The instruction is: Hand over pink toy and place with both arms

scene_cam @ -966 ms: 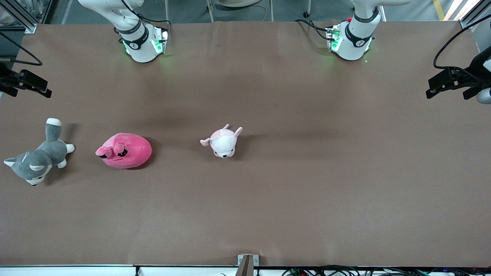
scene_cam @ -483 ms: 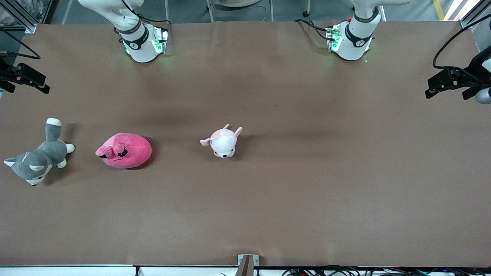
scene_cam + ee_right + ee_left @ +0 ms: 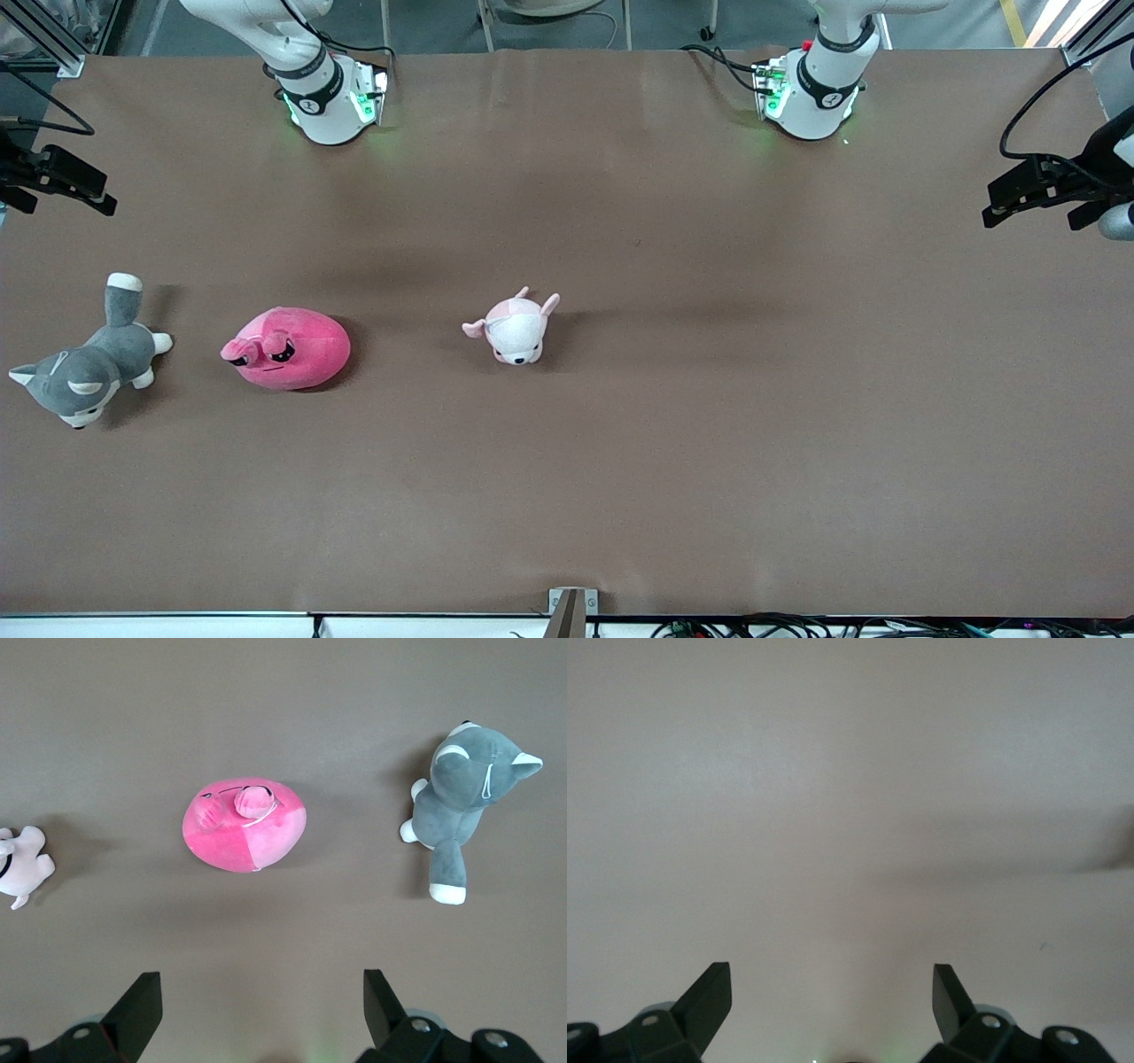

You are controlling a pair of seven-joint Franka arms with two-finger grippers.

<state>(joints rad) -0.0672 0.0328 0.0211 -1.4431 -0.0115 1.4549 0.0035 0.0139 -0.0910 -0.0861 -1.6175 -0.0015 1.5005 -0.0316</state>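
The pink toy point(image 3: 286, 348), a round hot-pink plush with dark eyes, lies on the brown table point(image 3: 709, 425) toward the right arm's end. It also shows in the right wrist view point(image 3: 244, 825). My right gripper point(image 3: 262, 992) is open and empty, high over the table with the pink toy well below it. Its black hand shows at the front view's edge point(image 3: 66, 182). My left gripper point(image 3: 833, 988) is open and empty, high over bare table at the left arm's end. Its black hand shows at the other edge of the front view point(image 3: 1041, 190).
A grey-and-white husky plush point(image 3: 84, 368) lies beside the pink toy, closer to the table's end; it also shows in the right wrist view point(image 3: 465, 797). A small pale pink-and-white plush point(image 3: 514, 328) lies near the table's middle. The arm bases point(image 3: 328, 97) point(image 3: 811, 89) stand along the table's edge.
The right arm's black hand has shifted slightly in the front view. The toys and the left arm have not moved.
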